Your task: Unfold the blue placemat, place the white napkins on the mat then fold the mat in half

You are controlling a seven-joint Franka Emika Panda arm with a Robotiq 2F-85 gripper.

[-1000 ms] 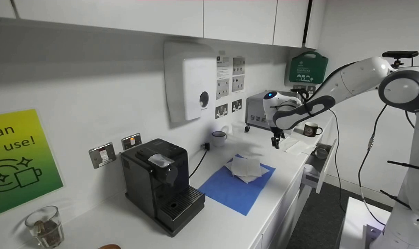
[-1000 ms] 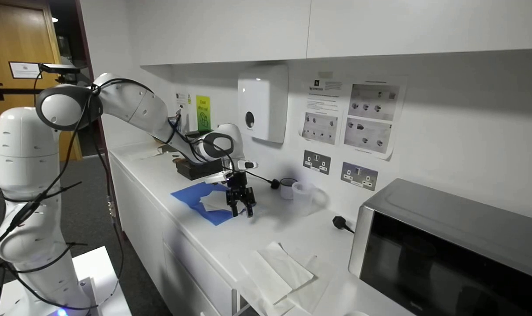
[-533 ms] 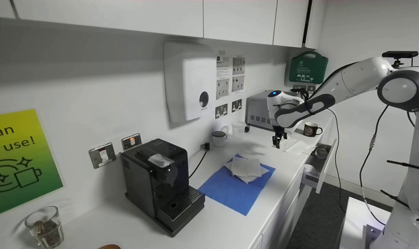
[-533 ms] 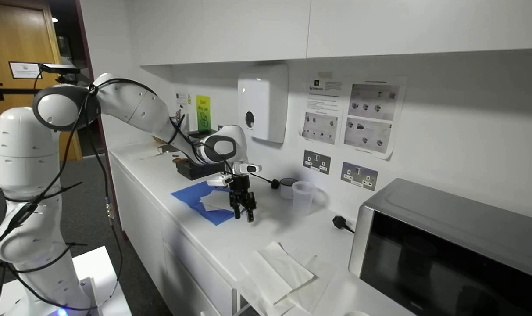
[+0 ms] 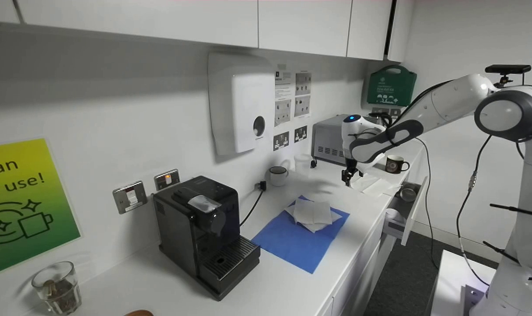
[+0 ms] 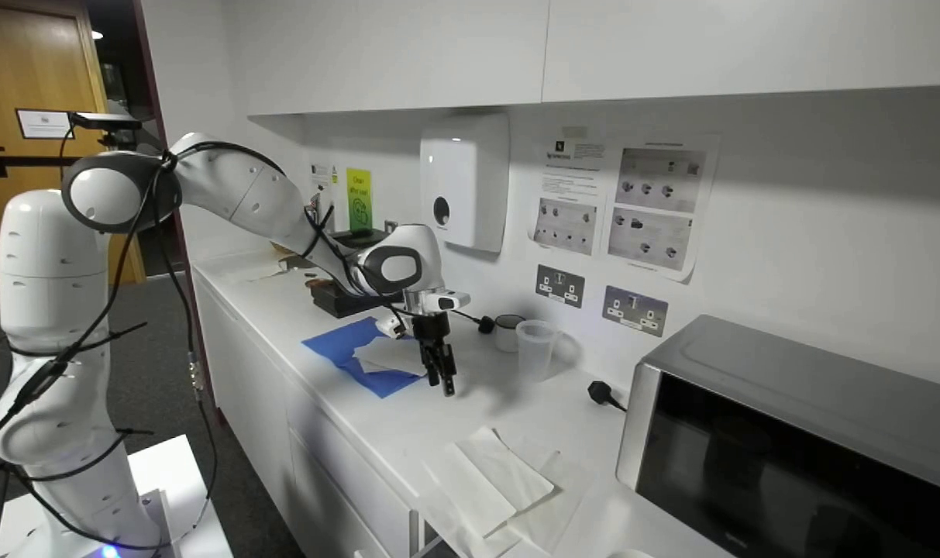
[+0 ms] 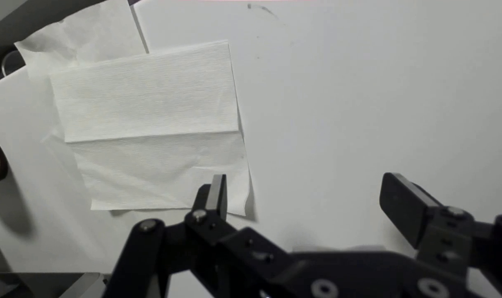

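Gripper (image 7: 304, 182), jaws apart and empty, hangs near the loose white napkins (image 7: 151, 99), with other napkins (image 5: 313, 213) lying on the unfolded blue placemat (image 5: 290, 251); a push rather than a pinch could slide the overhanging sheet (image 7: 83, 39) into the open drawer (image 5: 414, 214).

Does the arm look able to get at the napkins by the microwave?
Likely yes: the fingers are spread apart and hold nothing, the top napkin lies uncovered, and nothing visible blocks the way, though the fingers must move across and down first.
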